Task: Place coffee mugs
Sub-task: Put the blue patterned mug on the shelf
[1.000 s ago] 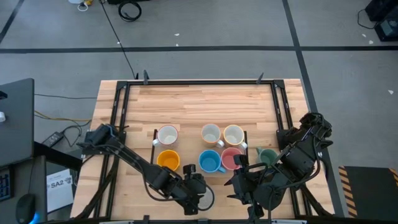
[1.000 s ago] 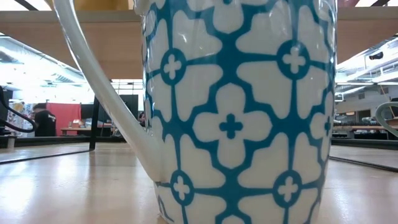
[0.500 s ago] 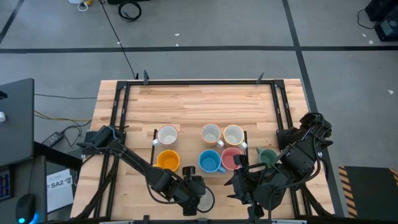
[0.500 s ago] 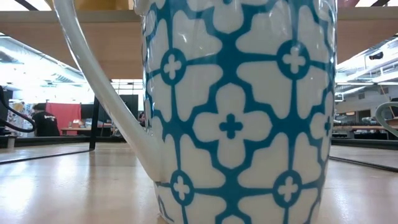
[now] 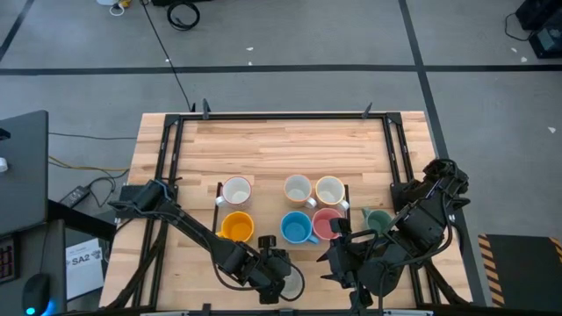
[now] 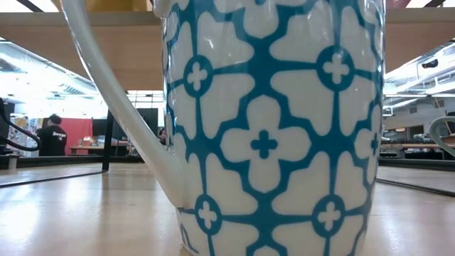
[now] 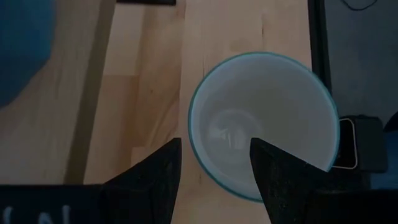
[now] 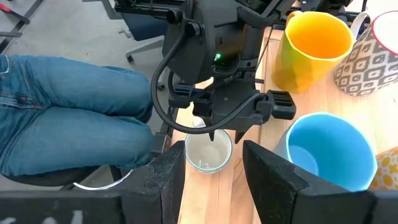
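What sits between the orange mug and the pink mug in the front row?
The blue mug stands between the orange mug and the pink mug, touching or nearly touching the pink one. This shows in the high view.

Seven coffee mugs (image 5: 298,211) upright in two rows mid-table – an eighth, white-and-teal (image 7: 263,124), at the near edge

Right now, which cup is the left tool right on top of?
The white mug with the thin teal rim, standing alone at the table's near edge. The left tool straddles its rim, one finger inside. The other mugs sit grouped farther back.
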You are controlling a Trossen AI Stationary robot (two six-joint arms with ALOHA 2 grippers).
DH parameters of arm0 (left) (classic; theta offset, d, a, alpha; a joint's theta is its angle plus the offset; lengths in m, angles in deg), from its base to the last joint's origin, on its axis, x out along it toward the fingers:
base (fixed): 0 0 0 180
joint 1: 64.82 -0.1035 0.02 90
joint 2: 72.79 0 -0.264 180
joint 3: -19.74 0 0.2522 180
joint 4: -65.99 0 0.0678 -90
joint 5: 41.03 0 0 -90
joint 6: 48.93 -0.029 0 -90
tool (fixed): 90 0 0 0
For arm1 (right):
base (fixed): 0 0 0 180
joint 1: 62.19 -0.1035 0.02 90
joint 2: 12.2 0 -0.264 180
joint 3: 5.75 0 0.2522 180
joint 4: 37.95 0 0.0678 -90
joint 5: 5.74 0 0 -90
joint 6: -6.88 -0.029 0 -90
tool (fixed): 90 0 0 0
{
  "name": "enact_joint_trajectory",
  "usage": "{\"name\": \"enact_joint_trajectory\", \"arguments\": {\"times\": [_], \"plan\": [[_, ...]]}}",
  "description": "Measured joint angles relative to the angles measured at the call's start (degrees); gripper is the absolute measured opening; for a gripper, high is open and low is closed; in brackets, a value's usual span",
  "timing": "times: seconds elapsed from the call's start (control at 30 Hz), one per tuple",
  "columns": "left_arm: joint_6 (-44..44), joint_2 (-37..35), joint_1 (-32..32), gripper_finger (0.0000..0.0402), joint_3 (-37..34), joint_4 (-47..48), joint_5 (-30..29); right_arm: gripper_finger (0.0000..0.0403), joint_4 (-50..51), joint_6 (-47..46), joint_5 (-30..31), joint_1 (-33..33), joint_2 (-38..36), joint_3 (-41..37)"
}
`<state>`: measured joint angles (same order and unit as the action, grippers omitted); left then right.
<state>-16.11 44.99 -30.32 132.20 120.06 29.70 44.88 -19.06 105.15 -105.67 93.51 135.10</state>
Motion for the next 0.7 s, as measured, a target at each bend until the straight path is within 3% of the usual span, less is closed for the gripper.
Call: {"name": "enact_joint_trajectory", "arguments": {"times": [0.23,0.7], "plan": [[0.0,0.1,0.0,0.0193,0.0,0.7,0.0,0.0166,0.0,0.0,0.0,0.0,0.0,0.0],[0.2,0.1,-0.2,0.0143,0.0,4.0,3.0,0.0166,0.0,0.0,0.0,0.0,0.0,0.0]]}}
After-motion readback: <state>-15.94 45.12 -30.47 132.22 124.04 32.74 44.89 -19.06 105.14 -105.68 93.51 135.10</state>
